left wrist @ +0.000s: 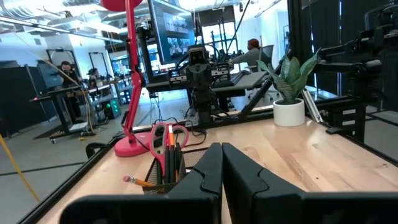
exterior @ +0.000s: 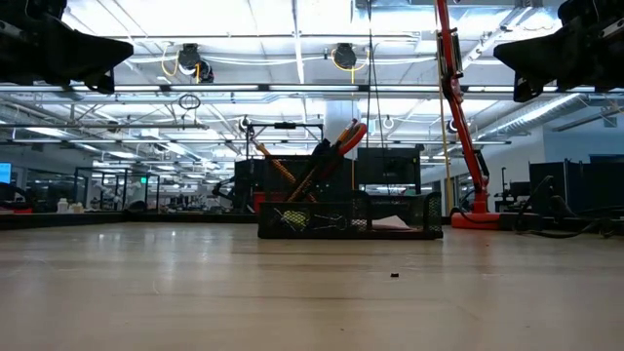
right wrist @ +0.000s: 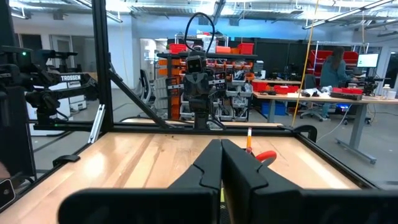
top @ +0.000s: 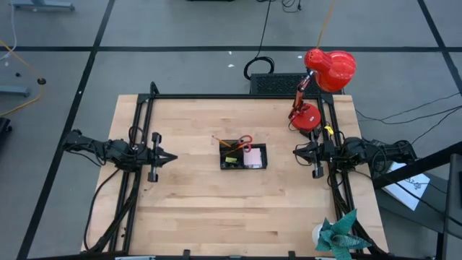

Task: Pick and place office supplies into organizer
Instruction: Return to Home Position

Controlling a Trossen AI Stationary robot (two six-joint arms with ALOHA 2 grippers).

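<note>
Left hand (left wrist: 222, 146) clenched, empty, aloft at left side of surface (top: 216, 209); right hand (right wrist: 221, 143) same, opposite. Organizer (top: 243, 156) mid-surface held scissors (top: 245, 141), pencil (top: 220, 140), pink pad (top: 253, 157). Task looked done; one dark speck (exterior: 394, 275) lay loose.

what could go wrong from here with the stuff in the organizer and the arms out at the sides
1. The scissors and pencils lean out above the rim of the organizer; a knock might tip them out.
2. The red lamp stands close to the right gripper; a swing of that arm might brush it. The left gripper has open table around it.
3. A small dark speck lies in front of the organizer, possibly a missed piece; I cannot tell.
</note>
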